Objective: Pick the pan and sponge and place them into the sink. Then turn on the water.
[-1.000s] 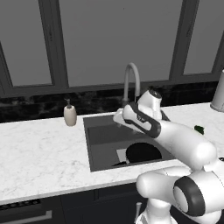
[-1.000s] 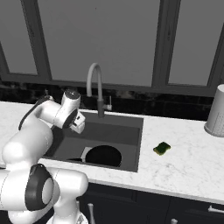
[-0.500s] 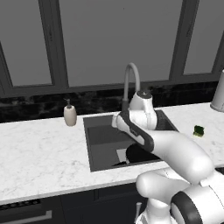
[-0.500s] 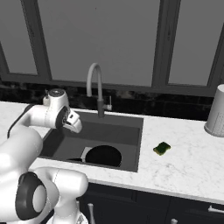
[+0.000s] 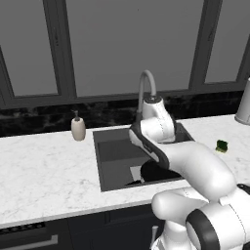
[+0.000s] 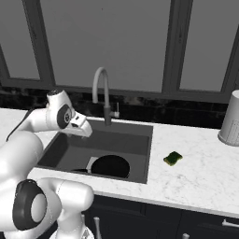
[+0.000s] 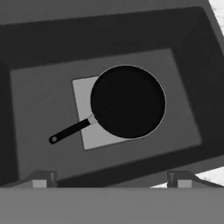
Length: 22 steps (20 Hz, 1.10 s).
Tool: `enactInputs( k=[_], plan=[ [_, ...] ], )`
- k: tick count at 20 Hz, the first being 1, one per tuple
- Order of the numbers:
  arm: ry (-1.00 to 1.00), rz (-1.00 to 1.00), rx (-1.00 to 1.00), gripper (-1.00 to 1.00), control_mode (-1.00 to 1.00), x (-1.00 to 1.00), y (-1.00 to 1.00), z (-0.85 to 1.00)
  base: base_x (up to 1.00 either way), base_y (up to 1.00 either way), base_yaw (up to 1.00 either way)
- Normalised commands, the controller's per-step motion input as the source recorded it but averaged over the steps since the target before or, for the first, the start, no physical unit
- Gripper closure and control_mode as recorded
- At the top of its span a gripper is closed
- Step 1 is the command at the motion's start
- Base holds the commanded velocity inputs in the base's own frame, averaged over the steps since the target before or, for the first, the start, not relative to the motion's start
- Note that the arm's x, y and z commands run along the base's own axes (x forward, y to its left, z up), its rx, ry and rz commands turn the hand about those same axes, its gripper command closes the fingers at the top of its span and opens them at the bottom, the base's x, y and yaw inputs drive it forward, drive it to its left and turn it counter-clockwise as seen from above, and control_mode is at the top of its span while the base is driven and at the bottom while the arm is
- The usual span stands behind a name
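My gripper (image 7: 111,178) hangs above the sink (image 7: 192,87), jaws spread as wide as they go and holding nothing; the two small grey fingertips (image 7: 41,179) stand far apart at the near edge of my hand view. Below me the pan (image 7: 127,101) lies flat on the basin floor, a round matte black disc with a thin pale rim, its slim straight black handle pointing away to one side, and it partly covers the lighter grey square at the bottom. The basin is a deep, dark grey rectangle with smooth walls, set in white veined marble counter (image 6: 205,172). The sponge (image 6: 173,158), a small green-and-yellow block, sits on that marble just right of the sink, well apart from the pan. A tall arched grey faucet (image 6: 103,93) rises at the far rim.
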Motion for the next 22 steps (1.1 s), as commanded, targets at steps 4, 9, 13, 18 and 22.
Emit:
enactInputs(
  k=[4,9,13,18,22],
  plan=[
    [0.14,0.00,-0.13,-1.00,-1.00,-0.13,-0.69,0.06,0.00,0.00,0.00],
    [0.07,0.00,-0.02,-1.00,-1.00,-0.12,-0.70,0.04,0.00,0.00,0.00],
    [0.00,0.00,0.02,-1.00,-1.00,-0.14,-0.71,0.01,0.00,0.00,0.00],
    [0.00,0.00,0.04,-1.00,-1.00,-0.16,-0.80,0.01,0.00,0.00,0.00],
    [0.05,-0.01,0.07,-1.00,-1.00,-0.02,-0.76,0.11,0.00,0.00,0.00]
  ],
)
